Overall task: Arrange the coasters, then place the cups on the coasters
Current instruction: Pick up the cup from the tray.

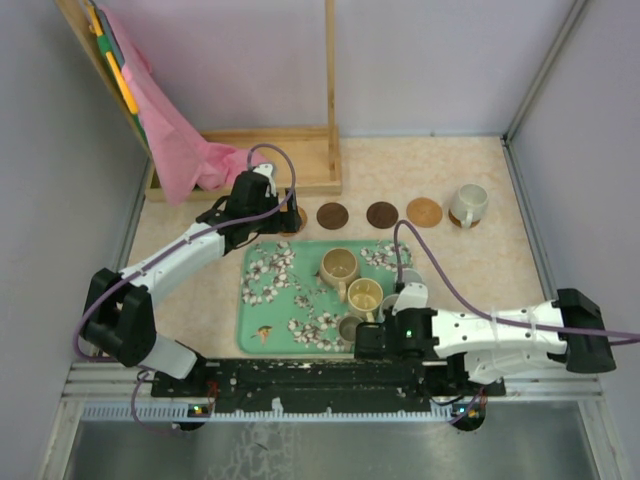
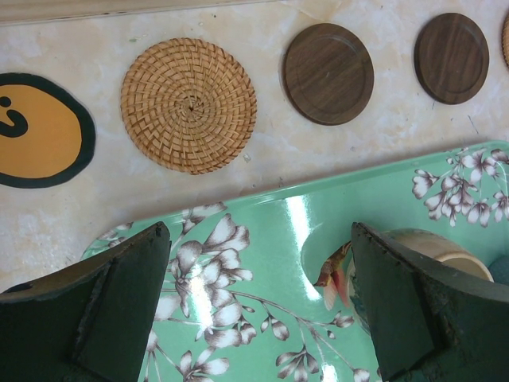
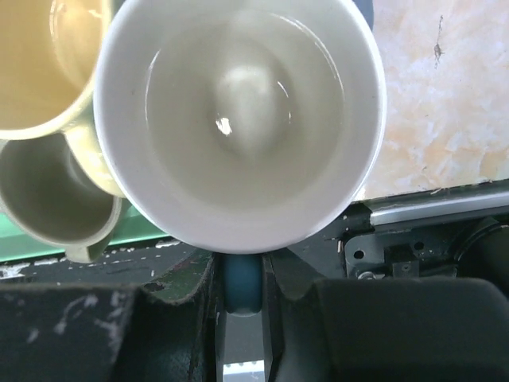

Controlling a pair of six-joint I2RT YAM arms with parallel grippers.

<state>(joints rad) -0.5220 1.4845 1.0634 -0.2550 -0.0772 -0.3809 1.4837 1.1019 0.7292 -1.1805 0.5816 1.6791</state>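
Nearest you, the right pincer point(image 3: 241, 278) is clamped on the blue handle of the white-lined cup point(image 3: 238, 119), at the near right of the green floral tray point(image 1: 262, 318). The yellow cup point(image 3: 36, 64) is just beside it. The left pincer point(image 2: 258, 243) hangs spread wide over the tray's far edge. Past it, a woven coaster point(image 2: 188, 105) and a dark wood coaster point(image 2: 328, 73) lie on the worktop point(image 2: 95, 199).

top: overhead from behind | wrists: close, facing down | shared: tray point(image 1: 250, 330)
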